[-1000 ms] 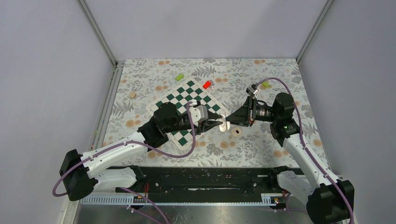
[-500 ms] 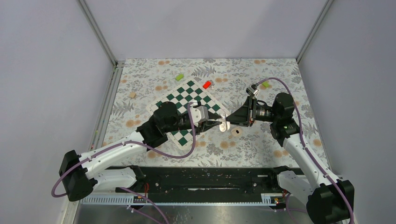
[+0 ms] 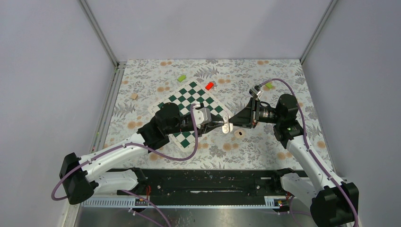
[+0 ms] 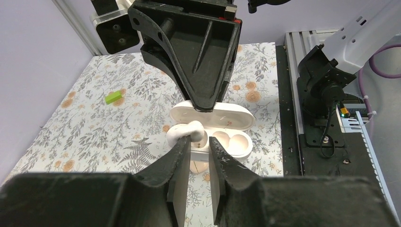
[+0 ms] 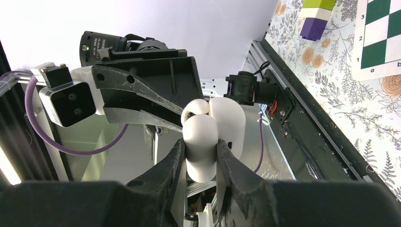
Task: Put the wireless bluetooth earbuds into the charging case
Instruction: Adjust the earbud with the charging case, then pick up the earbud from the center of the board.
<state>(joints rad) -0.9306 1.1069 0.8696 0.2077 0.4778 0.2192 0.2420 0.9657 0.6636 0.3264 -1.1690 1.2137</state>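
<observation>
The left gripper [image 4: 199, 141] pinched a white earbud [image 4: 180, 132] just over the open charging case [image 4: 228, 118], which the right gripper [image 5: 199, 147] held between its jaws.

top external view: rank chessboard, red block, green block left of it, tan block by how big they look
1. chessboard
2. red block and green block, too alike to rank
3. tan block

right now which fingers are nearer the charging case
Right. The right fingers clamp the charging case; the left fingers hold an earbud at its open side.
</observation>
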